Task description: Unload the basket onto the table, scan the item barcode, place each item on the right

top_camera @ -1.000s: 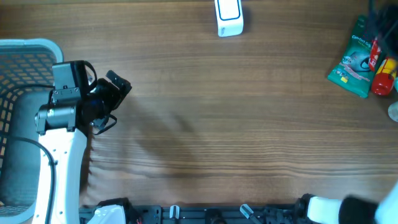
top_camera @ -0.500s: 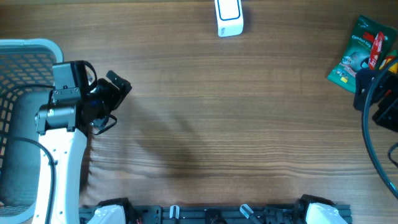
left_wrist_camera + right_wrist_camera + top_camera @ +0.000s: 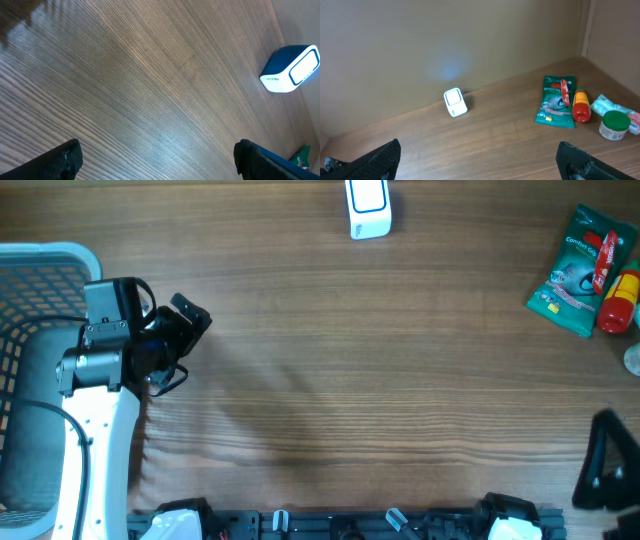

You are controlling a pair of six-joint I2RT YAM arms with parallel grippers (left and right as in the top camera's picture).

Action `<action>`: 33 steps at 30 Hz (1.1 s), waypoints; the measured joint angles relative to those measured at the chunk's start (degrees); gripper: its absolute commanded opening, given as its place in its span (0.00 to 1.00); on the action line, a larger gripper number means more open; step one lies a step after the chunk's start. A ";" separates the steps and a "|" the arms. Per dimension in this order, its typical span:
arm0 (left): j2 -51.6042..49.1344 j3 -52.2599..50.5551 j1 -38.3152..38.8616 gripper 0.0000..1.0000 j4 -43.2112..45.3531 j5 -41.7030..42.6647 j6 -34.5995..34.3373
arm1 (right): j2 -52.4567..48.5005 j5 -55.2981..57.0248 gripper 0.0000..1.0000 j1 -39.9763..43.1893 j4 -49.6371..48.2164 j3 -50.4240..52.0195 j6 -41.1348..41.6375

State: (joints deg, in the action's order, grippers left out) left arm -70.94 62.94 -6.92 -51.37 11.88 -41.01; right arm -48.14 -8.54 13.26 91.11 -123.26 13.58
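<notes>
Where the grained table [image 3: 400, 380] spreads, a rounded scanner [image 3: 368, 208] sits.

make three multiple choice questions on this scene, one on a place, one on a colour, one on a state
1. Where on the table is the scanner?
A. at the far edge, near the middle
B. at the near edge
C. in the right corner

2. What colour is the packet beside the red bottle?
A. purple
B. green
C. black

3. How are the left gripper and right gripper?
A. both shut
B. left open, right shut
C. both open, holding nothing

Answers: 1 A, it sits at the top centre of the overhead view. 2 B, its wrapper is green in two views. 3 C, each wrist view shows its fingers wide apart.
</notes>
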 measured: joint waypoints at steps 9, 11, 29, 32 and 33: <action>0.00 0.00 0.00 1.00 0.00 0.00 0.00 | 0.48 0.00 1.00 0.00 1.09 0.00 0.00; 0.00 0.00 0.00 1.00 0.00 0.00 0.00 | 0.48 0.00 1.00 0.00 1.11 0.00 0.00; 0.00 0.00 0.00 1.00 0.02 0.02 0.00 | 13.51 -1.88 1.00 0.00 -28.98 30.05 -6.21; 0.00 0.00 0.00 1.00 0.00 -0.02 -0.02 | 22.27 -5.18 1.00 0.00 -42.60 48.96 -7.28; 0.00 0.00 0.00 1.00 0.00 -0.02 -0.02 | 25.00 -6.32 1.00 -0.09 -47.76 55.23 -7.48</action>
State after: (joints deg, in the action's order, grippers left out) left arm -70.94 62.94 -6.92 -51.37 11.86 -41.04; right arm -23.14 -14.85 13.17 43.35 -68.03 6.11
